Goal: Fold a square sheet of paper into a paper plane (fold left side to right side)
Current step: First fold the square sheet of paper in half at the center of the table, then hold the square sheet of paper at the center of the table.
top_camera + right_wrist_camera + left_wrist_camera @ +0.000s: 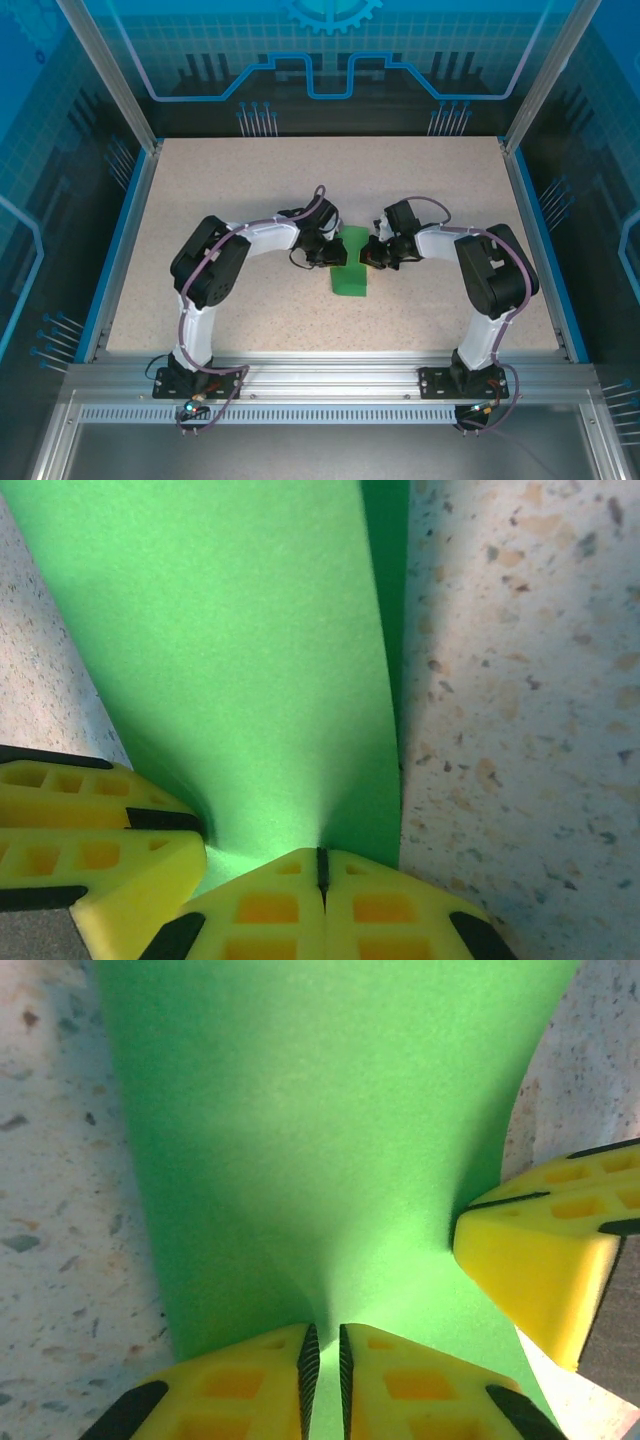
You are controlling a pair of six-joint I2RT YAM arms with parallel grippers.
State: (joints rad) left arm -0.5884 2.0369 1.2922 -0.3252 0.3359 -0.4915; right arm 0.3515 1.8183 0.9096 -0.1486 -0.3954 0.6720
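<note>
The left gripper [325,1348] is slightly open and the right gripper [322,868] is closed tight on the square sheet of paper [350,270] at mid-frame, so I should move slowly, keeping edges aligned.

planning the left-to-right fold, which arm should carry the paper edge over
Left, probably: the left gripper is slightly open at the left side of the green paper sheet, ready to carry it across; the right gripper, shut on the right side, can anchor it.
</note>
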